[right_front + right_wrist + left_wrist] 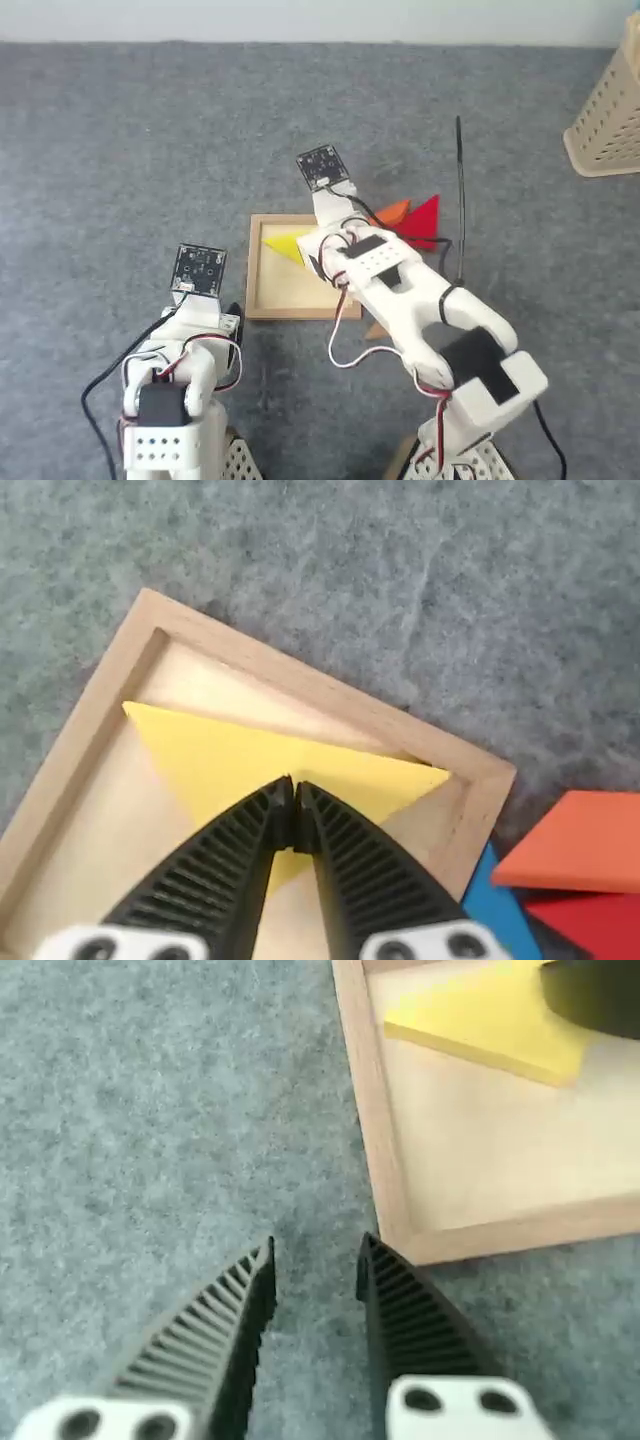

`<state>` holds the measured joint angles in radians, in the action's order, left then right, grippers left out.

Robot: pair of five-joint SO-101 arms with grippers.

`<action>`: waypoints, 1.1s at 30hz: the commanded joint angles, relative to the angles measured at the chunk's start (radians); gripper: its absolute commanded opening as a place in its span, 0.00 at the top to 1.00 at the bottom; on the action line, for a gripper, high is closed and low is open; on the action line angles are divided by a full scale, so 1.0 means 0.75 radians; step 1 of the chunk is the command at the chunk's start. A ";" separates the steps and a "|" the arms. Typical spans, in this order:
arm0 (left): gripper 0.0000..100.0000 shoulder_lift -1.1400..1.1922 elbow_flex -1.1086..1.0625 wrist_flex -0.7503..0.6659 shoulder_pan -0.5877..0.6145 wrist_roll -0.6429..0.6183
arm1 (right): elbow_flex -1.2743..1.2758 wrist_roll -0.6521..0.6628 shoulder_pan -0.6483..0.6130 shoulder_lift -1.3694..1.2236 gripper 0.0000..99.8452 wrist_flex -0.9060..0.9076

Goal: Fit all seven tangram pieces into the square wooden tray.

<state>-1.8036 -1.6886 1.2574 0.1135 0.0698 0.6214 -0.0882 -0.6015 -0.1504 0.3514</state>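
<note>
The square wooden tray lies at the centre of the grey carpet with a yellow triangle in its far part. My right gripper is shut, and its tips rest over the middle of the yellow triangle inside the tray. Orange and red pieces lie just outside the tray's far right corner, with a blue piece beside them. My left gripper hangs open over bare carpet, close to the tray's near left corner.
A cream slotted basket stands at the far right edge. A thin black cable rises beside the red piece. A small tan shape peeks out under the right arm, near the tray's near right corner.
</note>
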 commanded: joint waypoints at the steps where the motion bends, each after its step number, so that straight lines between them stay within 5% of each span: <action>1: 0.87 -0.020 0.005 0.006 0.000 -0.010 | -0.051 0.010 -0.013 -0.028 0.99 -0.001; 22: 0.87 -0.020 0.005 0.006 0.000 -0.010 | -0.063 0.010 0.107 -0.001 0.99 -0.103; 33: 0.87 -0.020 0.005 0.006 0.000 -0.010 | 0.088 -0.149 0.116 0.435 0.99 0.126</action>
<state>-1.8036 -1.6886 1.2574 0.1135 0.0698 0.6674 -0.1481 -0.5294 0.0506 0.4266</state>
